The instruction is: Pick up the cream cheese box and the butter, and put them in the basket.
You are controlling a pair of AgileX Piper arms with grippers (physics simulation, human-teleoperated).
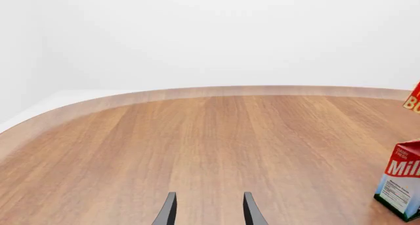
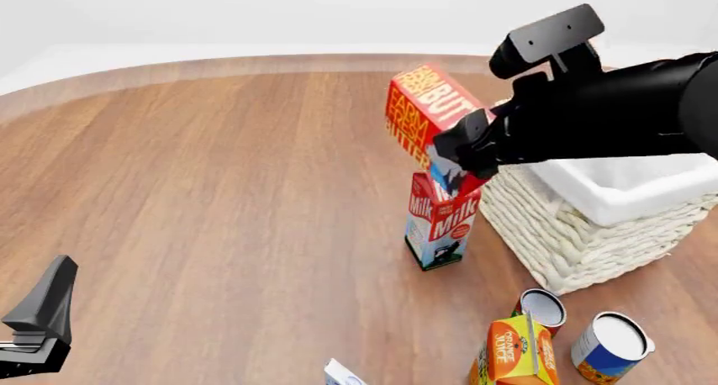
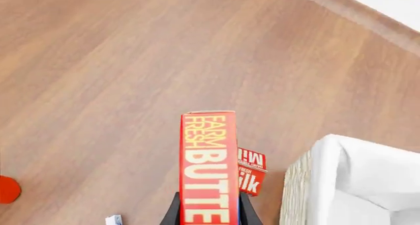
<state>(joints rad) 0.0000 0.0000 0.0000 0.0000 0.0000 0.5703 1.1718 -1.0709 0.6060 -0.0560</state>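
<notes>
Right gripper (image 3: 206, 212), closed on the butter (image 2: 432, 116): its two dark fingers (image 3: 172, 210) clamp the carton's narrow sides, and the carton stands lifted off the table, its lettered face tilted. Directly beneath the gripper stands the milk carton (image 2: 441, 221), upright on the wood. Just beside the gripper, on its outer side, sits the basket (image 2: 583, 234), with its white liner folded over the rim; the butter is not yet over the opening.

Left gripper (image 1: 208, 210), open and empty, hangs low over bare wood, well apart from the right gripper; only the edge of the milk carton and a corner of the butter enter its wrist view.

The cream cheese box (image 2: 342, 374) lies nearer the arms than the right gripper, cut by the front view's lower edge and untouched. Near it stand the orange juice carton (image 2: 519, 351) and two cans (image 2: 609, 347).

Risks, judged from this pose: the butter hangs close above the milk carton, so any lowering before the sideways move would likely topple the milk. The carton is held at one end only; a quick swing could let it pivot or slip between the fingers. A low transfer could catch the basket's rim or drag its liner.

Surface: a wooden table (image 1: 196, 146) with a rounded far edge. Beyond it, plain white walls.
</notes>
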